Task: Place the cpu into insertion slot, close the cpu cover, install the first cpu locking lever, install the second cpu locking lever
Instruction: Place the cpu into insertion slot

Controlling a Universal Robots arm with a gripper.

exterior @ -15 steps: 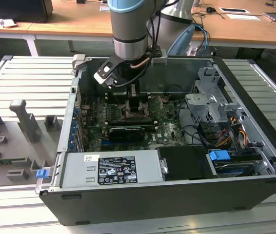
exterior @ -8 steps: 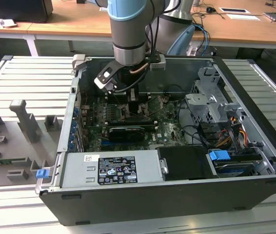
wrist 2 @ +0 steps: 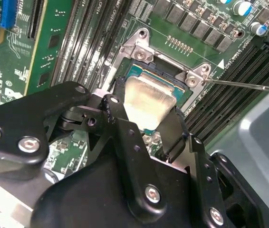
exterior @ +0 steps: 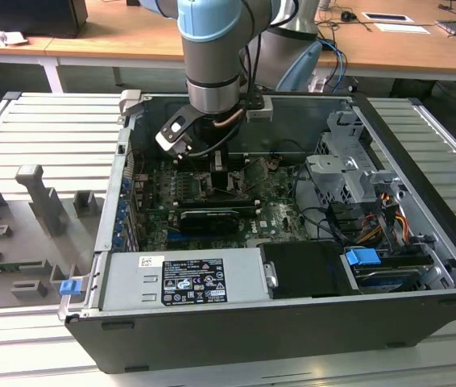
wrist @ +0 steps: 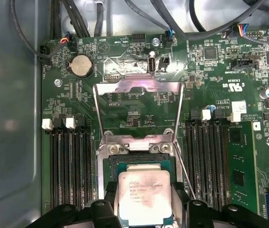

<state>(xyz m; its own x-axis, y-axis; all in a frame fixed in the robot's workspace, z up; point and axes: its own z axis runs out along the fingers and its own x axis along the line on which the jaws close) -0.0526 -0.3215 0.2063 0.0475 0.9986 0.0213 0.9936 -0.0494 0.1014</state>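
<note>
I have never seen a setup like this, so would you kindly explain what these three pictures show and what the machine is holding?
The exterior view shows a pale blue and grey robot arm reaching down into an open black computer case that lies on a grey ribbed metal table. The two wrist views come from cameras riding on the arm, looking past its black two-fingered gripper at the green circuit board. The gripper is closed on two sides of the cpu, a small flat square chip with a silver-beige metal top, right at the insertion slot, a dark square socket. Whether it is fully seated I cannot tell. The cpu cover, a thin silver metal frame, is swung open.
</note>
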